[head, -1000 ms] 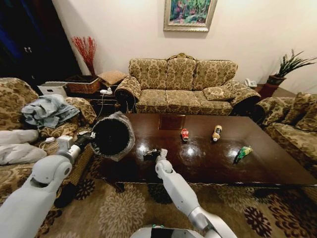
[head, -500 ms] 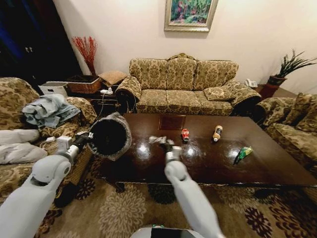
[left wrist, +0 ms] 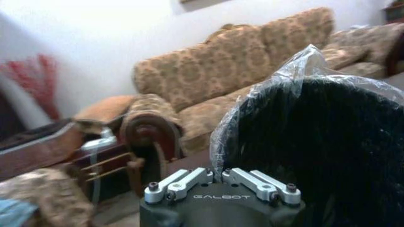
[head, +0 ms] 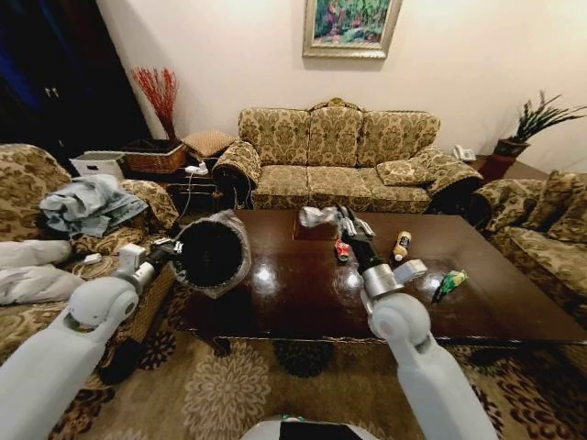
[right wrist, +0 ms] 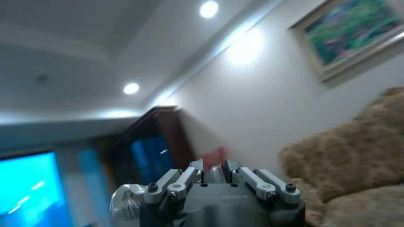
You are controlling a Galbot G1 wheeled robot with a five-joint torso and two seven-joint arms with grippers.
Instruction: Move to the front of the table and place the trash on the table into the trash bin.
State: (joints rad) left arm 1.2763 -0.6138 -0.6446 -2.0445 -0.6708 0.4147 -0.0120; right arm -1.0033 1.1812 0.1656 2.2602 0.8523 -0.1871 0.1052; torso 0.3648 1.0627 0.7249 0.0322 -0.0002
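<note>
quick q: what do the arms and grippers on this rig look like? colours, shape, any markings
Both arms are smooth, rounded pale grey-white shells with bulbous joints. The right arm ends in a silver metal wrist ring. The left gripper and right gripper each have a dark body with silver linkage fingers fixed by dark screws. GALBOT is printed in pale letters on the left gripper's body.

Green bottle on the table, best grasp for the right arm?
Grip the green bottle across its mid-body, coming from above. It lies on its side on the table, so its round flanks are exposed and nothing crowds it. The right gripper holds the crushed silver-grey piece, so that goes first.
</note>
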